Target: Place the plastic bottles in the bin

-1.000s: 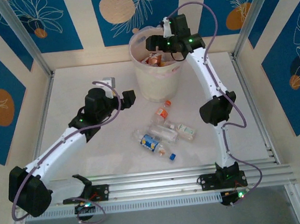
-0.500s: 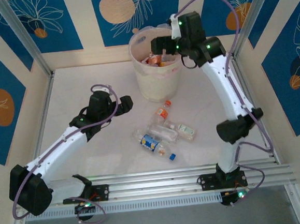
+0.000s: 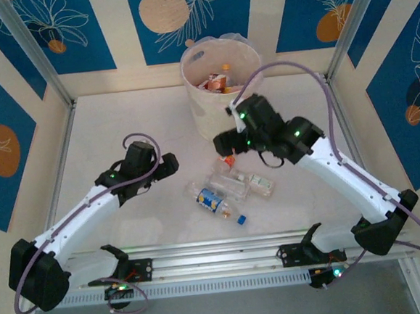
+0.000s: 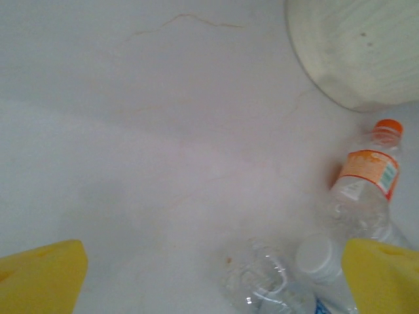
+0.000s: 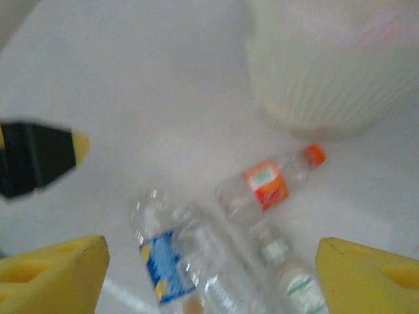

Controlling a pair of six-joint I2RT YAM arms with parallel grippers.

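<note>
On the left we see a blue wall panel [image 3: 5, 144] with an orange circle, and a grey metal post [image 3: 31, 51] beside it. The white surface [image 3: 112, 121] lies inside the metal frame. The left claw [image 3: 168, 165] hangs low over the surface. Its yellow fingers [image 4: 39, 275] are spread wide and hold nothing. Just to its right, near the middle, a few plastic bottles [image 3: 230, 184] lie on their sides, close together. One is the blue-label bottle [image 3: 210, 198] and one is the orange-label bottle [image 5: 265, 183]. Behind them, by the far wall, stands the cream bin [image 3: 218, 120], with other bottles [image 3: 217, 82] inside it. The right claw [image 3: 223, 145] hangs over the orange-label bottle, just in front of the bin. It is wide apart and holds nothing. On the right we see another post [image 3: 348, 22] and another blue panel [image 3: 414, 75].
</note>
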